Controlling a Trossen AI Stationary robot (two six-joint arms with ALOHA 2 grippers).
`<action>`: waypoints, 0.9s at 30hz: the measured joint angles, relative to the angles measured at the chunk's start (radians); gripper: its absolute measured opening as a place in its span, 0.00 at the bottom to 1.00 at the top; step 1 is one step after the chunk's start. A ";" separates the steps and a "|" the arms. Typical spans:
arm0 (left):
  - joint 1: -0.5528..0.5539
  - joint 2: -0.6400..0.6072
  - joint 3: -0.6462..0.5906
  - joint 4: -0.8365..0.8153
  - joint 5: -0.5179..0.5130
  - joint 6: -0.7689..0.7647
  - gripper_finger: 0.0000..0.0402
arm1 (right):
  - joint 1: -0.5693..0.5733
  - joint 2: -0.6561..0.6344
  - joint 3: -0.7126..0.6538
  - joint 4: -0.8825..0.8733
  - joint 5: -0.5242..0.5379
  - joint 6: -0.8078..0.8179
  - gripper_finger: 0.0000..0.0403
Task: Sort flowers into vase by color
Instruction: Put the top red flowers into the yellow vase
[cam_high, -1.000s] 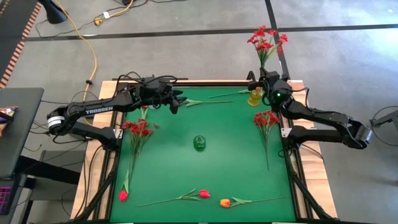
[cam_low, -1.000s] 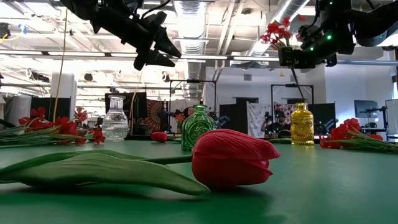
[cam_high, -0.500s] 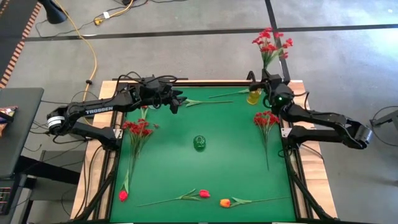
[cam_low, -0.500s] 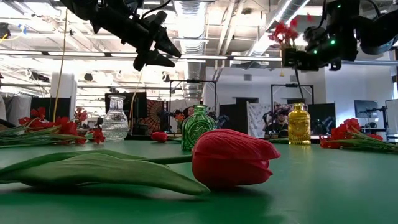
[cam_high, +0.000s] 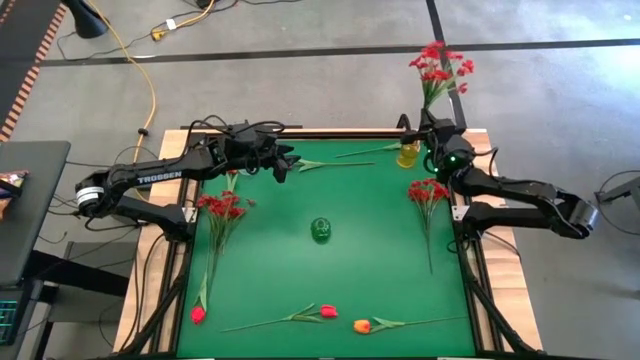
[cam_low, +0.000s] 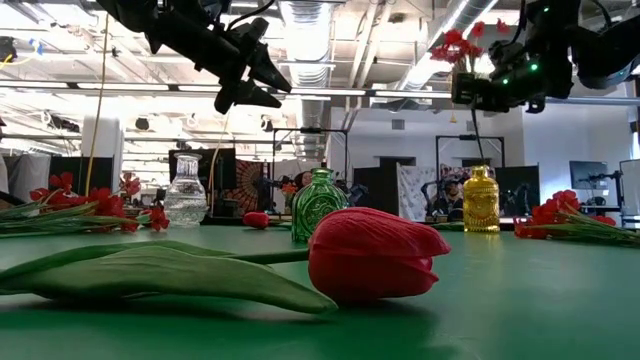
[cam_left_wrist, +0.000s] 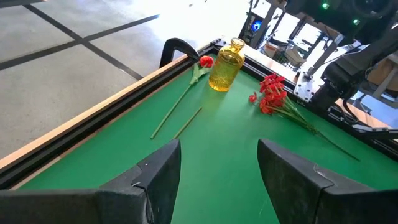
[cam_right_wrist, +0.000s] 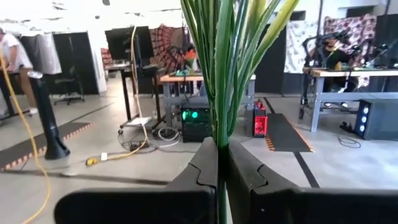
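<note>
Left gripper (cam_high: 287, 162) raised at the far left, fingers apart (idle), right gripper (cam_high: 432, 128) clamped shut, far right corner

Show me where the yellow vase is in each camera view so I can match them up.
High view: yellow vase at the table's far right corner, beside the right end effector.
Low view: right of centre, far across the table.
Left wrist view: upper middle, by the wooden edge.
Right wrist view: not in it.
Shared landmark: the red spray lying near it.

you're looking at a grey concrete floor (cam_high: 300, 90) crossed by dark lines, a yellow cable (cam_high: 135, 55) trailing over it, and bright ceiling lights (cam_low: 300, 20) overhead.
</note>
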 joint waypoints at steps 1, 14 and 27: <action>0.000 0.000 0.000 0.000 0.000 0.000 0.50 | 0.000 0.011 0.000 0.001 -0.001 0.002 0.09; 0.000 0.000 0.000 -0.001 0.009 -0.008 0.50 | -0.001 0.101 0.000 0.041 -0.002 -0.004 0.09; 0.000 0.000 0.000 -0.003 0.002 0.000 0.50 | 0.003 0.140 0.000 0.034 -0.002 -0.053 0.12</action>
